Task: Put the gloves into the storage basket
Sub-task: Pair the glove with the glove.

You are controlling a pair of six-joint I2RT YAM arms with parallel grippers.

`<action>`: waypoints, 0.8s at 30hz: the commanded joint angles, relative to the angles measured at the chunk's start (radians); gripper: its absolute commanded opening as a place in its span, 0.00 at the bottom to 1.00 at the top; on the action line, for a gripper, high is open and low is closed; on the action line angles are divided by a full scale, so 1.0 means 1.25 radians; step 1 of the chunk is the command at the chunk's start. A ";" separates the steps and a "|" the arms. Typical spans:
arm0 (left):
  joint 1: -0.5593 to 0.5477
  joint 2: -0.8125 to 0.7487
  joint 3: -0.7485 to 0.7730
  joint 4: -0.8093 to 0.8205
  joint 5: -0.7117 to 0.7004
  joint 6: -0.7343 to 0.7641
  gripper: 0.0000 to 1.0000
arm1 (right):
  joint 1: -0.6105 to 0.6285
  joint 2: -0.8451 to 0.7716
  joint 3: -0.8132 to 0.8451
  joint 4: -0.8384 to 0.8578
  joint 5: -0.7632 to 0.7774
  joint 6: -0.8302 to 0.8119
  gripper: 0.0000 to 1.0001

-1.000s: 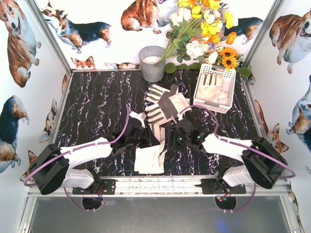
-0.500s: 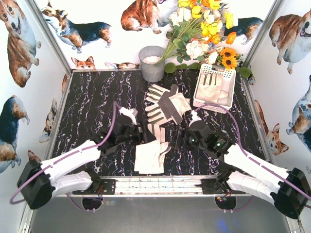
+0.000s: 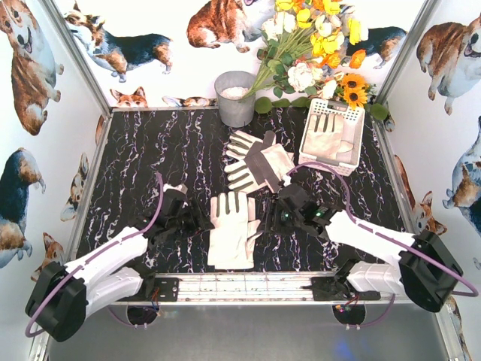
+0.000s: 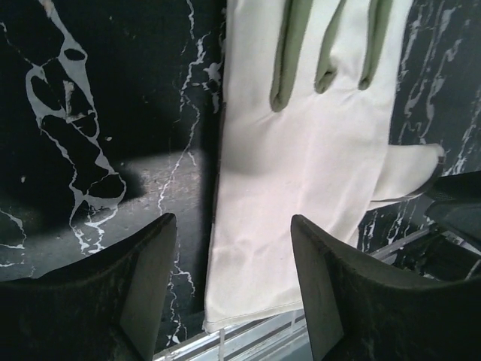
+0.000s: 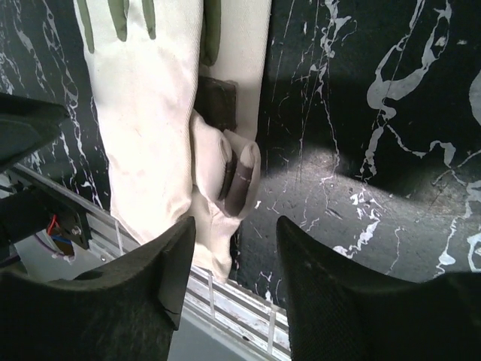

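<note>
One cream-white glove (image 3: 233, 233) lies flat on the black marble table by the front edge, fingers pointing away. It also shows in the left wrist view (image 4: 316, 143) and the right wrist view (image 5: 158, 113), its patched thumb (image 5: 239, 179) folded beside it. More gloves (image 3: 255, 162) lie in a pile at mid-table. The white perforated storage basket (image 3: 353, 120) stands at the back right with a glove (image 3: 327, 139) inside. My left gripper (image 3: 199, 222) (image 4: 233, 263) is open at the near glove's left edge. My right gripper (image 3: 268, 218) (image 5: 233, 256) is open at its right edge. Both are empty.
A grey metal bucket (image 3: 236, 98) stands at the back centre, with a bunch of flowers (image 3: 308, 45) leaning behind the basket. The metal front rail (image 3: 248, 282) runs just below the near glove. Corgi-print walls enclose the table.
Both grippers have drawn apart from over the near glove, the left one moving left and nearer. The glove's fingers now show in full. The glove itself has not moved.
</note>
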 commanded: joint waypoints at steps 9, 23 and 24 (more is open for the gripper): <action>0.009 0.095 -0.013 0.100 0.039 0.050 0.45 | 0.005 0.065 0.010 0.110 0.021 -0.001 0.17; -0.001 0.130 -0.024 0.152 0.114 0.073 0.37 | 0.005 0.091 -0.018 0.147 0.002 0.011 0.09; -0.004 0.132 -0.024 0.155 0.117 0.075 0.36 | 0.005 0.093 -0.018 0.147 0.002 0.011 0.09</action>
